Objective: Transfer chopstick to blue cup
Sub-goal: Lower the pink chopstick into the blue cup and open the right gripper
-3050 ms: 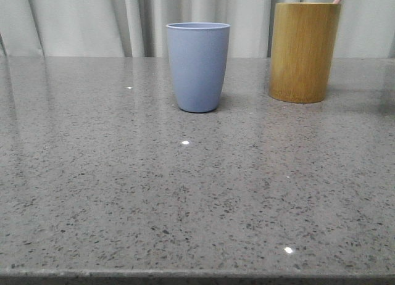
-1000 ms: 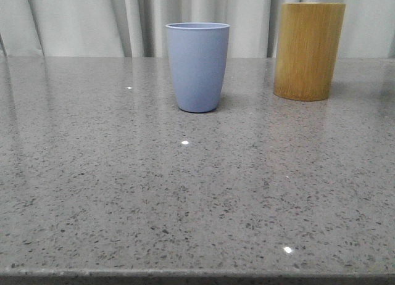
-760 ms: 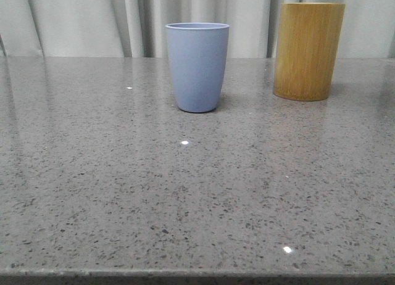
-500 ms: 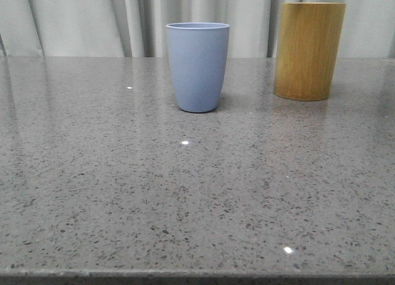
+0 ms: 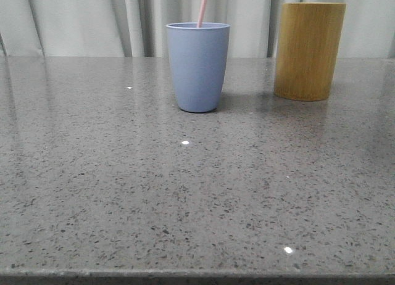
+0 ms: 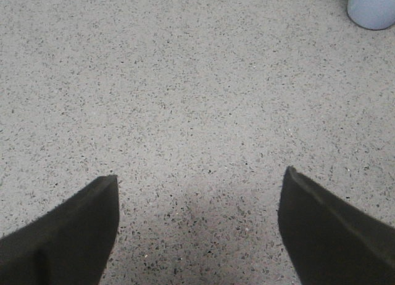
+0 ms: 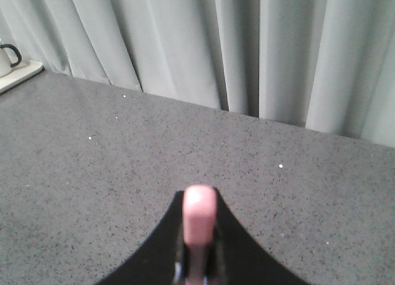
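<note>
Since half a second ago the chopstick (image 5: 202, 6) has popped into the front view, its lower end dipping past the rim of the blue cup (image 5: 197, 66), leaning a touch toward 1 o'clock. Before that the cup stood empty. Going left to right: left gripper (image 6: 197, 226) hovers over bare table (image 5: 185, 198) with its fingers wide apart, blue cup at its 1 o'clock; wooden cup (image 5: 308, 50) sits well apart at 3 o'clock of the blue one. Right gripper (image 7: 199, 260) is clamped on the chopstick's top end. Looks like the insert step; next, I'd guess, lower a bit, then let go.
</note>
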`<state>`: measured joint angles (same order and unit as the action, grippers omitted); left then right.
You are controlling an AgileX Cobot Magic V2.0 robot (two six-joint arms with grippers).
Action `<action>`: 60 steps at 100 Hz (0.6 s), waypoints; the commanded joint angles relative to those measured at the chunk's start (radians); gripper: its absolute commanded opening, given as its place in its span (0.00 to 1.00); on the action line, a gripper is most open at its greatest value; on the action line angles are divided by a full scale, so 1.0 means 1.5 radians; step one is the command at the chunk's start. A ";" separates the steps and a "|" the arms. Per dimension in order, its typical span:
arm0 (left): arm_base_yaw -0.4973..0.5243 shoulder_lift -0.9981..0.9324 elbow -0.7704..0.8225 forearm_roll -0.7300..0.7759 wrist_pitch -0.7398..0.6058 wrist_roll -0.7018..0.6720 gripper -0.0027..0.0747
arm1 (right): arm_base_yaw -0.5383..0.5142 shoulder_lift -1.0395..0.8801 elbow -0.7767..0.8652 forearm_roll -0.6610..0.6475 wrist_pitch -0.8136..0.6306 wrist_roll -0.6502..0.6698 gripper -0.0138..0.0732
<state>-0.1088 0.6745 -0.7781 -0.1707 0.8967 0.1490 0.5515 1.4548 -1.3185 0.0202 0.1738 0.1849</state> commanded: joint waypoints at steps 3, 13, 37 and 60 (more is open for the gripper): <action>0.001 0.000 -0.016 -0.013 -0.037 -0.004 0.70 | 0.000 -0.010 -0.023 -0.001 -0.056 -0.003 0.10; 0.001 0.000 -0.016 -0.013 -0.037 -0.004 0.70 | 0.000 -0.008 -0.023 -0.001 -0.054 -0.003 0.28; 0.001 0.000 -0.016 -0.013 -0.037 -0.004 0.70 | -0.001 -0.012 -0.023 -0.004 -0.042 -0.004 0.74; 0.001 0.000 -0.016 -0.013 -0.037 -0.004 0.70 | -0.031 -0.072 -0.023 -0.038 0.026 -0.004 0.75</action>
<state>-0.1088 0.6745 -0.7781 -0.1707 0.8967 0.1490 0.5327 1.4394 -1.3185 -0.0058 0.2428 0.1849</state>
